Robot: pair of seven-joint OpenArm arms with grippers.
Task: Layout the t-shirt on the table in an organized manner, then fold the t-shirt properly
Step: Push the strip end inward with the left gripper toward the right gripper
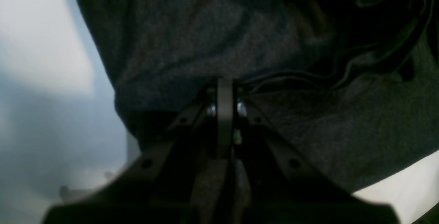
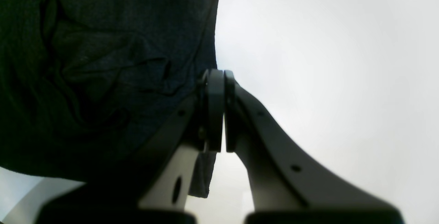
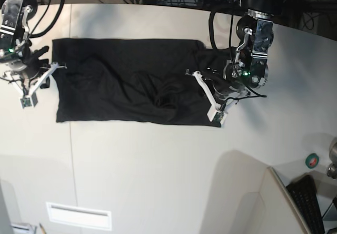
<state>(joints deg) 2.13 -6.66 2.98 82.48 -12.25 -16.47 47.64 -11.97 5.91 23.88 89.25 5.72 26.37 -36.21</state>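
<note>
My left pincer (image 1: 224, 90) is clamped down tight on the t-shirt (image 3: 131, 81), biting a fold of dark cloth at its edge; my right pincer (image 2: 219, 80) is closed just over the opposite edge, nothing between the pads; the shirt lies spread out, rumpled in the middle, flat across the pale bench (image 3: 158, 181) between my two arms.

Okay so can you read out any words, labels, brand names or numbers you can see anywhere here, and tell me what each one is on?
No readable text in any view.
t-shirt: plain black fabric, no print legible.
table: no markings.
Round green and red item at the table's edge: may carry a mark, too small to read.
Keyboard: key legends too small to read.
White plate low on the table: blank as far as visible.
</note>
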